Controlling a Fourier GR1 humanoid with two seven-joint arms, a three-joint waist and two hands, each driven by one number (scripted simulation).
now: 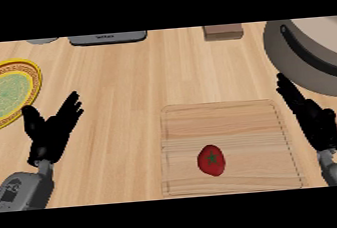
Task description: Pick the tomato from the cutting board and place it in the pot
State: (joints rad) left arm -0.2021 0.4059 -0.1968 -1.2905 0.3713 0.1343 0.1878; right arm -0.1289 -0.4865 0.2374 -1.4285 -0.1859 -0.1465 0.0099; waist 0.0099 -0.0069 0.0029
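Counter (123, 64): pot (322, 53) cut off right; tomato (212, 160) fully visible

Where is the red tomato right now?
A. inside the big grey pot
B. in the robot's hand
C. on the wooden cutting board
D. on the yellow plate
C. The red tomato with its green star-shaped top lies on the lower part of the light wooden cutting board, and neither black hand touches it.
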